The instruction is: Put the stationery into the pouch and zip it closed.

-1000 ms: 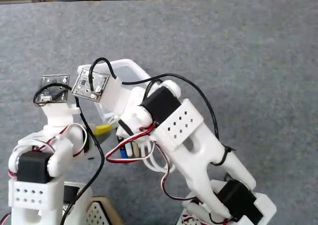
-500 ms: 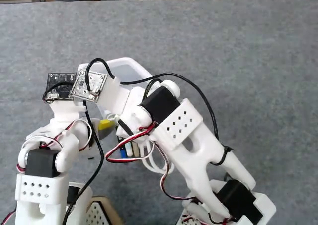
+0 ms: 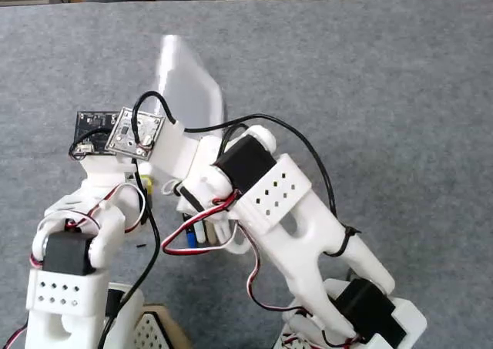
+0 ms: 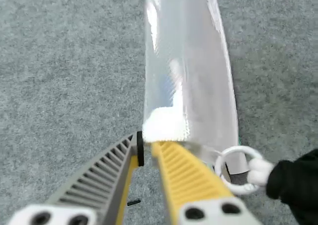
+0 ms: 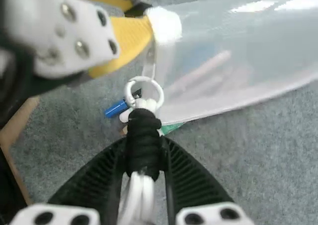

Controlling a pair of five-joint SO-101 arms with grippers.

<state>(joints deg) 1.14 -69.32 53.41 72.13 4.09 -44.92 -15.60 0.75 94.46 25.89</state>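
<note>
White arms [image 3: 308, 233], black servos [image 3: 246, 164], yellow-grey fingers [image 4: 184, 180]

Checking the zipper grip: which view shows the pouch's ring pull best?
The right wrist view: the ring pull sits whole, tied to the black cord in the jaws of the right gripper. The left wrist view catches it at the pouch corner, partly covered by its tie. In the high view it shows small between the grippers.

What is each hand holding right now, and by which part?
The left hand pinches the pouch at its end corner; the right hand grips the black cord on the zipper's pull ring.
</note>
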